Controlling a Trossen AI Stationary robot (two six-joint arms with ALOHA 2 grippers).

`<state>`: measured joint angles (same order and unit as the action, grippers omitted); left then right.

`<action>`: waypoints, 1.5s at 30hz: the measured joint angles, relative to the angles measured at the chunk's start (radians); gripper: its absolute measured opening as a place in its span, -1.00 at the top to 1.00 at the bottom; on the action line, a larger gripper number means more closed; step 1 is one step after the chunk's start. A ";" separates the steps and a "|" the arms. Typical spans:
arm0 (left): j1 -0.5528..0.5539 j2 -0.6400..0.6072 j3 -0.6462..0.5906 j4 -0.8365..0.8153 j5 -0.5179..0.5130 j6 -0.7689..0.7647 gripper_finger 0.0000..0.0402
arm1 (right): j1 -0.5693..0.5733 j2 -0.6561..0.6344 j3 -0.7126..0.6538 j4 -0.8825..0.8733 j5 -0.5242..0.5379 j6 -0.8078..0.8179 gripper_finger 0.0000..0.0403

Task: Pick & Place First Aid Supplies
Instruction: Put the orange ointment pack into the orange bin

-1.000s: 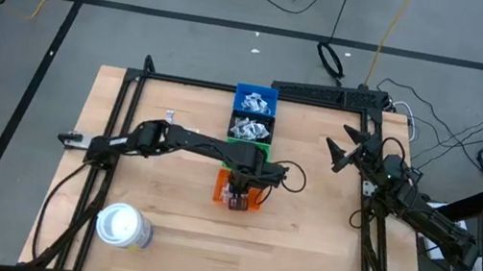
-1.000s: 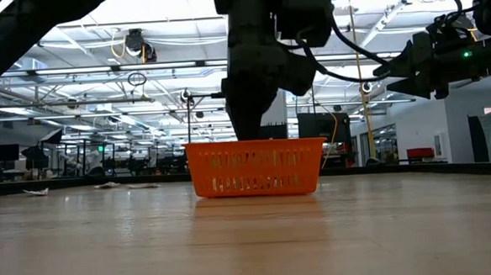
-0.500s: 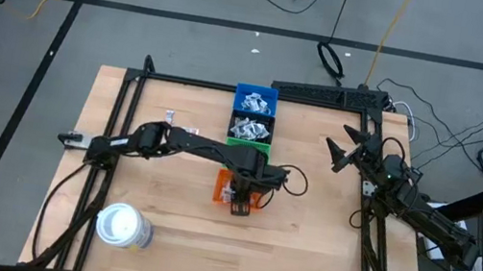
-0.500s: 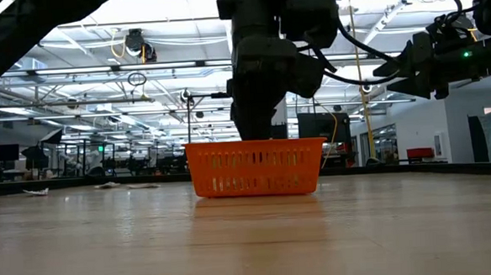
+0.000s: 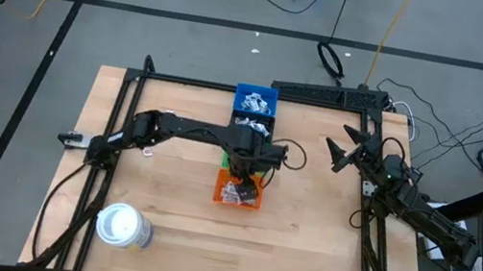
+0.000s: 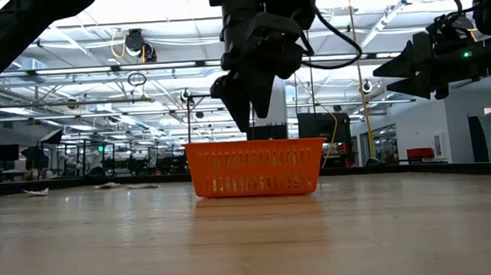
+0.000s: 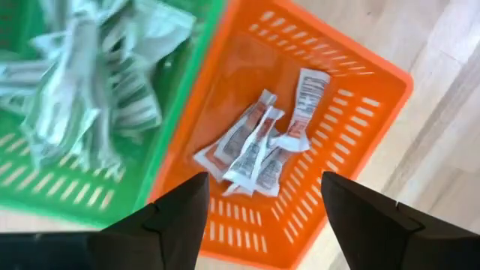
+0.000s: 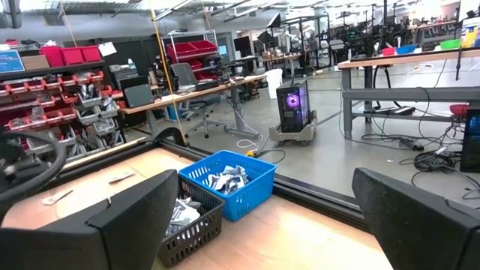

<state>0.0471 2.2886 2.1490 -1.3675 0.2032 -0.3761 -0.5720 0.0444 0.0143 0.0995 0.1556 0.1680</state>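
Observation:
Several white strips with reddish print (image 7: pixel 259 146) lie loose on the floor of the orange bin (image 7: pixel 375 127), (image 5: pixel 237 191). My left gripper (image 7: pixel 264 184), (image 5: pixel 240 164), (image 6: pixel 245 104) hangs open above that bin's far side, pointing down, with nothing between its fingers. Beside it the green bin (image 7: pixel 82 187) holds a heap of pale green-grey wrappers (image 7: pixel 82 82). Behind that, the blue bin (image 5: pixel 255 101) holds white packets. My right gripper (image 5: pixel 338 148), (image 8: pixel 285 217) waits open and level at the table's right edge.
A large white tub (image 5: pixel 123 226) stands at the near left. A few loose packets (image 6: pixel 36 192) lie on the table's far left part. A black frame (image 5: pixel 118 116) runs around the table. Bare wood lies in front of the orange bin.
My left gripper has risen out of the orange bin and gone a little toward the table's far edge, rolling about its own axis. Its fingers, down inside the bin a second ago, now hang clear above the rim. The strips stay in the bin.

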 joint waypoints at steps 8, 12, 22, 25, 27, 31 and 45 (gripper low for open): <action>0.066 -0.139 -0.195 0.056 -0.076 -0.187 -0.25 | 0.000 0.000 0.000 0.000 0.000 0.000 -0.95; 0.113 -0.294 -0.416 0.119 -0.147 -0.281 -0.19 | 0.000 0.000 0.000 -0.001 0.000 0.000 -0.95; 0.258 -0.637 -0.844 0.142 -0.209 -0.469 -0.09 | 0.000 0.000 0.000 -0.001 0.000 0.000 -0.95; 0.304 -0.727 -0.944 0.142 -0.206 -0.498 -0.12 | 0.000 0.000 0.000 0.000 0.000 0.000 -0.95; 0.339 -0.777 -1.002 0.141 -0.205 -0.524 -0.15 | 0.000 0.000 0.000 0.000 0.000 0.000 -0.95; 0.409 -0.881 -1.120 0.139 -0.195 -0.595 -0.20 | 0.000 0.000 0.000 0.000 0.000 0.000 -0.95; 0.522 -0.961 -1.346 0.130 -0.055 -0.749 -0.26 | 0.000 0.000 0.000 0.000 0.000 0.000 -0.95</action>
<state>0.5692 1.3275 0.8029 -1.2379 0.1486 -1.1255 -0.5722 0.0444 0.0145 0.0996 0.1558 0.1680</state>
